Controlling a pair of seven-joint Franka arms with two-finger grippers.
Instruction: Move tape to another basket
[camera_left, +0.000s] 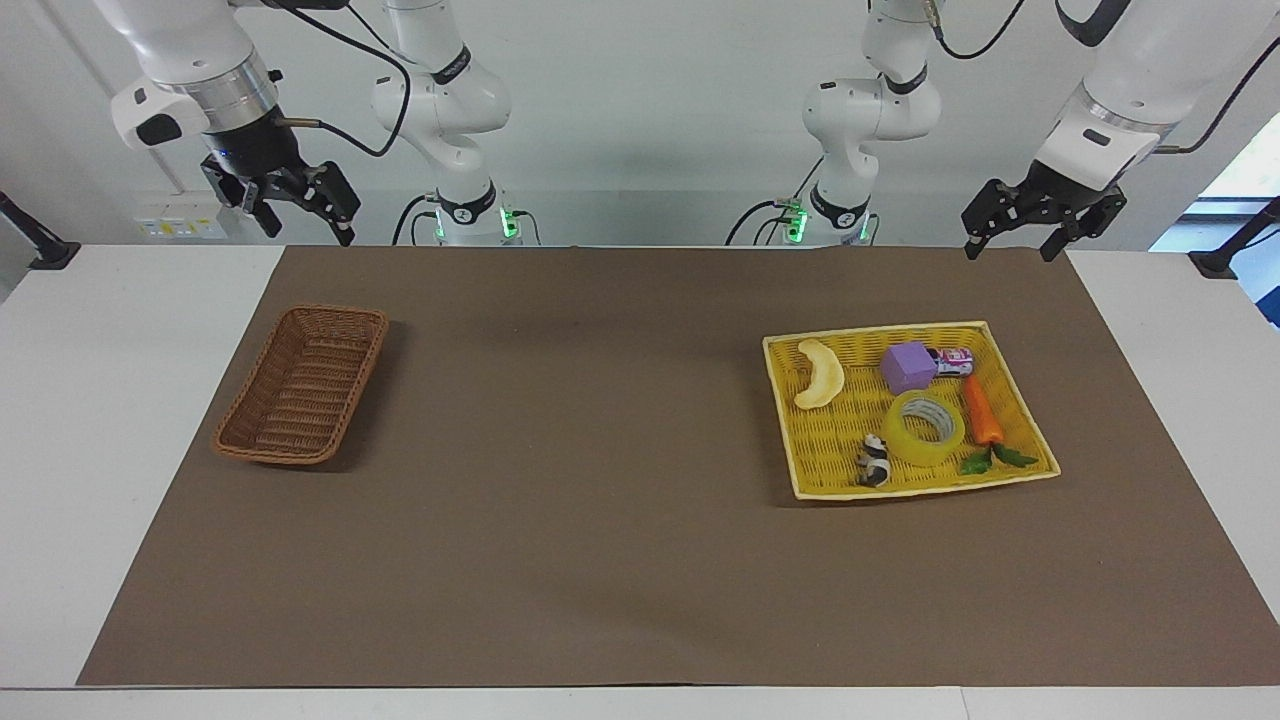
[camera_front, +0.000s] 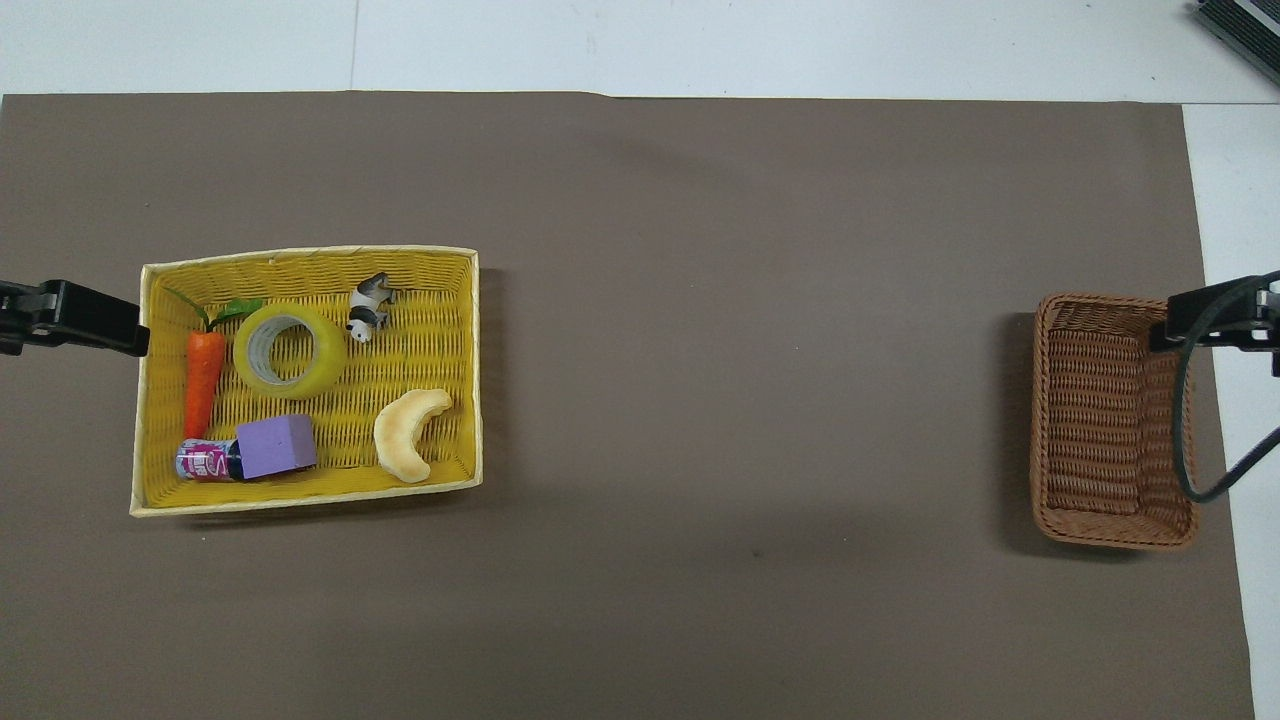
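Observation:
The tape (camera_left: 905, 442), a yellow roll with a pale core, lies flat in the yellow woven tray (camera_left: 880, 330) between a carrot and a small toy animal. It also shows in the overhead view (camera_front: 328, 352). The brown wicker basket (camera_left: 300, 385) stands empty at the right arm's end of the mat, and shows in the overhead view too (camera_front: 1110, 420). My left gripper (camera_left: 1007, 250) is open and empty, raised over the mat's edge by the robots, apart from the tray. My right gripper (camera_left: 308, 232) is open and empty, raised above the table near the basket.
The tray (camera_front: 300, 252) also holds an orange carrot (camera_front: 203, 380), a purple block (camera_front: 277, 445), a small can (camera_front: 205, 462), a pale crescent bread (camera_front: 408, 435) and a black-and-white toy animal (camera_front: 368, 305). A brown mat (camera_left: 580, 480) covers the table.

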